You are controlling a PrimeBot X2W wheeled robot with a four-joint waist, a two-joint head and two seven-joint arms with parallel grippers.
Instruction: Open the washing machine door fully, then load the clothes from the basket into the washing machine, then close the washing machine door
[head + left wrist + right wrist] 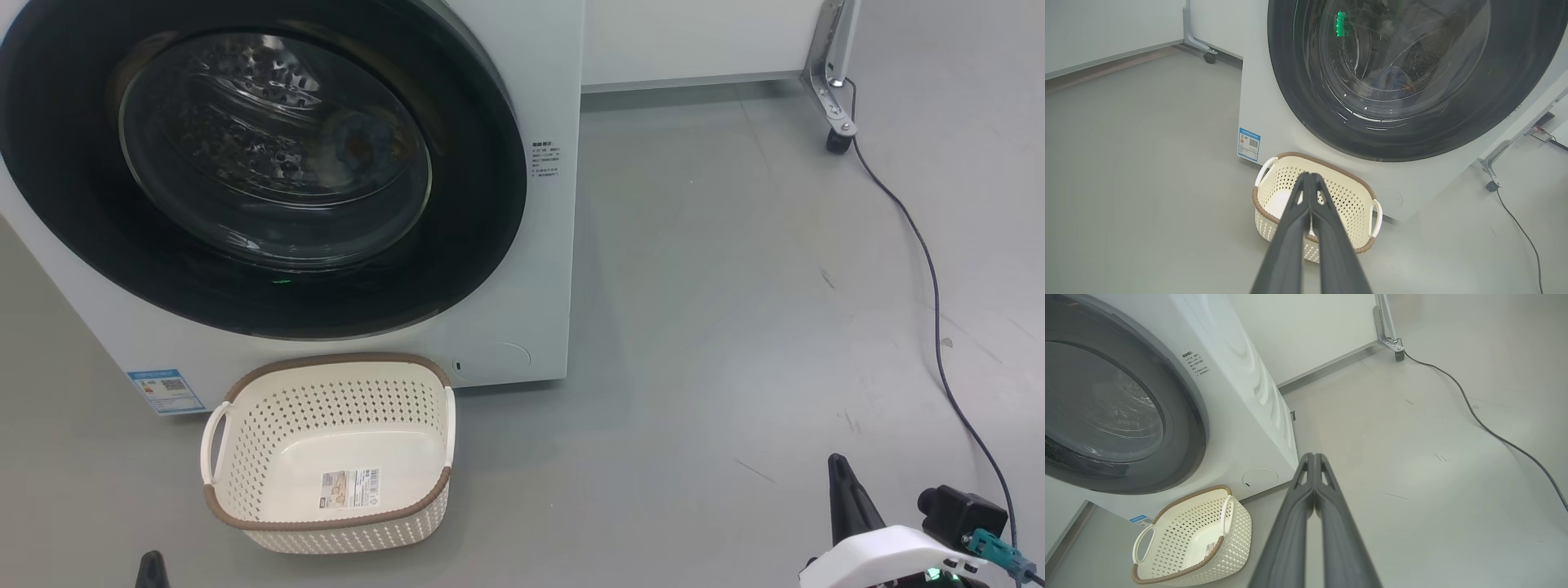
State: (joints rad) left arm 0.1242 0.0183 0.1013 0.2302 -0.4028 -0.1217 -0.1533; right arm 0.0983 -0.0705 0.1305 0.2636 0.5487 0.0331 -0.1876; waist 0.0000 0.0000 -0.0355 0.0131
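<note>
Your washing machine door [269,163] sits flush against the washing machine [547,278]. The basket [343,535] stands upright on the floor [735,327] just before it, empty apart from its label sticker [349,488] — so I judge the load is in and the job is at its end. Both arms hang well apart from the door, which suits a finished sequence.

The left end effector [1310,176] is clenched on nothing, its fingers [1290,232] pressed together. The right end effector [1314,456] is likewise clenched and empty, pointing at bare floor.

The left wrist view gives you what the right wrist view does not — the clothes [1386,79], a bluish bundle low in the drum [1425,57] behind the door. In the head view they are a faint blur among reflections. The right wrist view in turn shows the machine's side and the cable [1494,435] crossing the floor.
</note>
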